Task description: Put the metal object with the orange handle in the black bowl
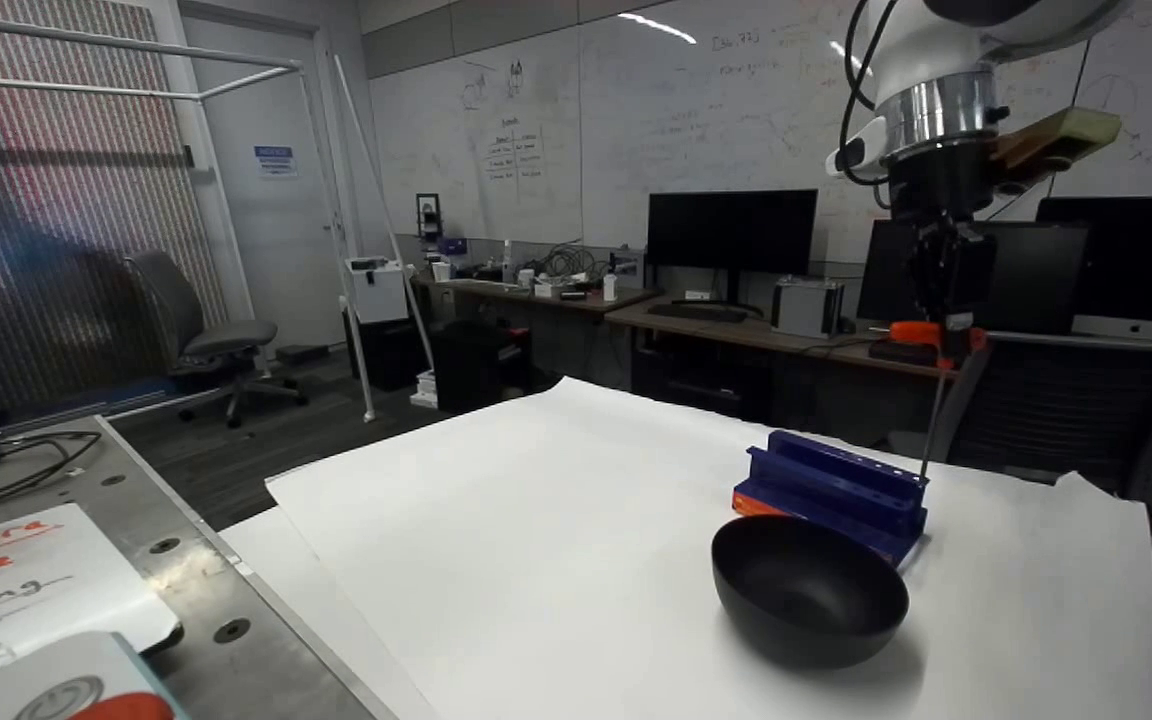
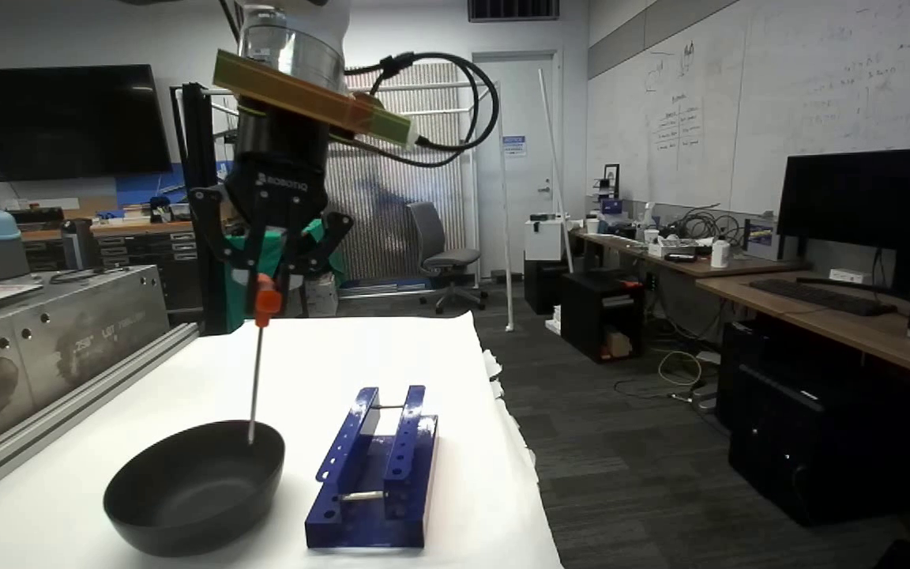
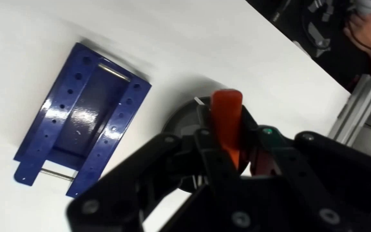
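Since the black claw (image 2: 268, 294) is clamped on the slender orange-handled metal tool (image 2: 266, 305), tip-down near the round black bowl (image 2: 194, 494) toward the metal-railed edge of the white-covered counter (image 2: 392, 348), I'd call this lining up, so next: center, lower, let go.

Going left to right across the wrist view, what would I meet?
Blue frame with holes → black bowl → silver rail. Left out, as overlaps blur their place: claw, orange handle, person's hand.
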Robot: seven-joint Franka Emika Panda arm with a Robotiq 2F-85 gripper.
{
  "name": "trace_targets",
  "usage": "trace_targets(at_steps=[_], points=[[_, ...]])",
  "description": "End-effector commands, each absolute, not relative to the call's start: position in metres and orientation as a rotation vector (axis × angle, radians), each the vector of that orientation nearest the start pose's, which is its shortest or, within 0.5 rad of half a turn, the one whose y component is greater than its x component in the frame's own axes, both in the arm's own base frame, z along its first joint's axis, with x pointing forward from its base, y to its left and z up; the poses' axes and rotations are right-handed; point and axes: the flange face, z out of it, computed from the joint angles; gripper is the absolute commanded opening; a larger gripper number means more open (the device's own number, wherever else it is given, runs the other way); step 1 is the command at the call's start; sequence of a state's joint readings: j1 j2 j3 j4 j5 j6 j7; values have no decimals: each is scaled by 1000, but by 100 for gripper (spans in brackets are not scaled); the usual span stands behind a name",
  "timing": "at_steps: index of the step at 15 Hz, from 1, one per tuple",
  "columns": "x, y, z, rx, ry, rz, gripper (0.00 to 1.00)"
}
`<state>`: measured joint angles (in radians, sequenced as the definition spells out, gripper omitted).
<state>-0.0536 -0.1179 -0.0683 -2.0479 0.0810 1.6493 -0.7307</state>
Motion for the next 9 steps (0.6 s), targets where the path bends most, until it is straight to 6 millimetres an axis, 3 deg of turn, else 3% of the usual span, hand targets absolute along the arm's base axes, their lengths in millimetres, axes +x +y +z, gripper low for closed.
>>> trace_targets(at_steps=[1,4,9], points=[[491,-67,459,-2673,-674,310,13],[501,-72,432,-2595,-486,247,13],[531,-57,378,-2523,-215,158,13]])
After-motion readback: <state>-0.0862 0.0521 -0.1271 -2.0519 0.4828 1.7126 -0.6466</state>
